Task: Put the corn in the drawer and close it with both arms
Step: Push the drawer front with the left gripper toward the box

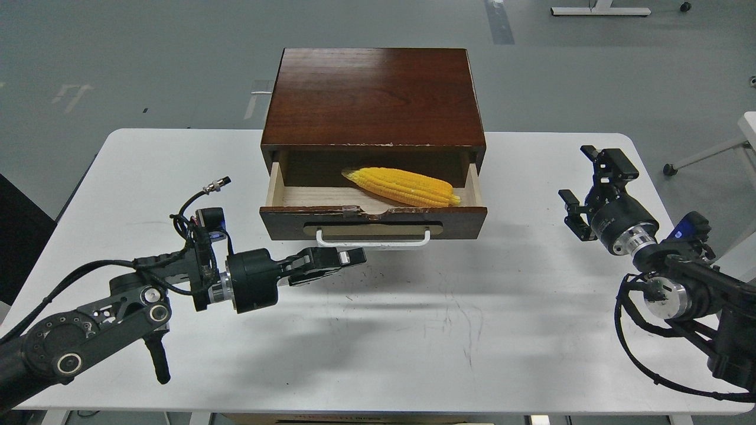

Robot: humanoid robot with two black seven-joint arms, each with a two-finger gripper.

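Note:
The yellow corn [403, 186] lies inside the open drawer [373, 221] of the dark-brown wooden box [373, 97], toward its right side. The drawer is pulled out; its white bar handle [373, 239] faces me. My left gripper [348, 258] is shut and empty, its tip just below and left of the handle, close to the drawer front. My right gripper [585, 177] is open and empty, hanging above the table well to the right of the drawer.
The white table [413, 330] carries the box at its back middle. A cable with a silver plug [215, 184] sticks up from my left wrist, left of the drawer. Grey floor lies beyond the table.

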